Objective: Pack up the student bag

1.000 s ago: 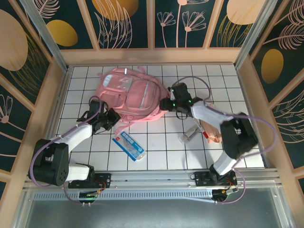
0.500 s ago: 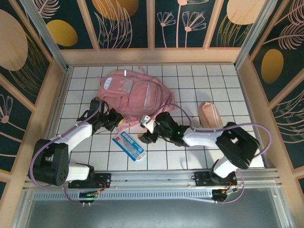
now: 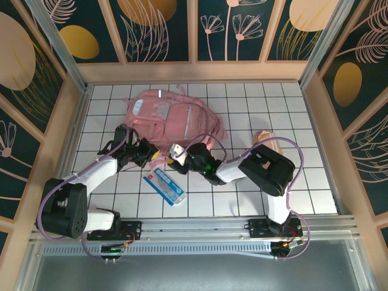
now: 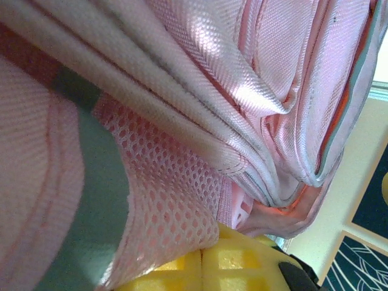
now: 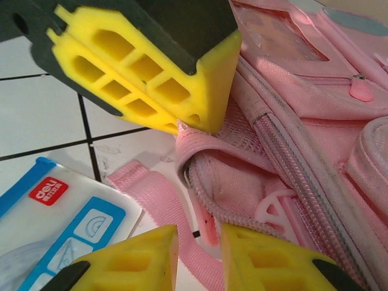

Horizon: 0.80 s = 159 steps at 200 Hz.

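Overhead, one student bag (image 3: 173,118) lies on the white tiled table (image 3: 254,200), towards the far left. One blue-and-white packet (image 3: 165,185) lies nearer the arms, apart from the bag, and one peach-coloured thing (image 3: 265,139) shows past the right arm. Two grippers meet at the bag's near edge. The left gripper (image 3: 151,155) is at its near left corner and the right gripper (image 3: 179,153) is just beside it at the near middle. The bag lies beyond both.

Up close on the left wrist, the left gripper (image 4: 201,267) has its two yellow pads pressed together at the bottom. Folds of pink fabric and mesh from the bag (image 4: 242,91) rise directly above them, touching.

Through the right wrist camera, the right gripper (image 5: 199,251) shows two yellow fingers (image 5: 139,254) standing a little apart, nothing clamped between them. The bag (image 5: 303,121) lies ahead and to the right, with one loose pink strap (image 5: 157,200) running under the gap. The left gripper (image 5: 197,118) comes in from above, closed, its tip pinching the bag's raised fabric edge. One packet (image 5: 54,206) lies at the left on the table (image 5: 36,121).
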Each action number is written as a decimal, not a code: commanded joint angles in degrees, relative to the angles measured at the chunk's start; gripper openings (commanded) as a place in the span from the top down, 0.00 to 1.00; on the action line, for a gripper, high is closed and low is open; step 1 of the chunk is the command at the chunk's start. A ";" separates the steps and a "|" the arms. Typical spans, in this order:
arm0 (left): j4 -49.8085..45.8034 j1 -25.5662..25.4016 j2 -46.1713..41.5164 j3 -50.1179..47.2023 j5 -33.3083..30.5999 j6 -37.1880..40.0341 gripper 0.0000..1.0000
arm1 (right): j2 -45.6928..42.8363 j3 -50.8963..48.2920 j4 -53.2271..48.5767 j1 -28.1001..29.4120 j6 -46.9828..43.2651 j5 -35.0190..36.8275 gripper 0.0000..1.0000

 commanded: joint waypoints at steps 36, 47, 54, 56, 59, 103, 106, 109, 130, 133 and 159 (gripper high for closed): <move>2.84 -0.65 -1.72 1.60 7.90 -5.56 1.00 | 6.12 5.32 6.21 0.86 -0.95 4.97 0.74; 2.40 -0.65 -1.59 1.91 8.12 -5.29 1.00 | 6.44 5.39 6.75 0.86 -0.94 4.81 0.73; 2.22 -0.70 -1.70 1.98 8.28 -5.26 1.00 | 6.58 5.39 6.96 0.85 -1.08 5.03 0.72; 2.28 -0.71 -1.74 1.98 8.36 -5.27 1.00 | 6.64 5.41 7.03 0.89 -1.11 5.16 0.72; 2.21 -0.72 -1.76 2.00 8.38 -5.29 1.00 | 6.79 5.28 7.23 0.89 -1.05 5.40 0.71; 2.08 -0.70 -1.95 1.65 8.39 -5.05 1.00 | 7.20 3.99 10.95 0.85 0.56 8.98 0.88; 2.04 -0.61 -1.97 1.61 8.32 -4.97 1.00 | 7.11 3.90 10.93 0.85 0.70 8.87 0.90; 1.95 -0.62 -1.88 1.65 8.28 -4.91 1.00 | 7.04 3.86 10.93 0.85 0.84 8.78 0.92; 1.33 -0.58 -2.21 1.65 5.32 -4.09 1.00 | 5.66 2.41 11.03 0.91 2.11 7.64 1.00; 1.02 -0.62 -2.27 1.71 4.52 -3.93 1.00 | 5.37 2.16 10.95 0.93 2.42 7.49 1.00; -0.44 -0.42 -2.99 1.91 -1.78 -1.32 1.00 | 3.05 -0.93 10.66 1.05 6.48 7.43 1.00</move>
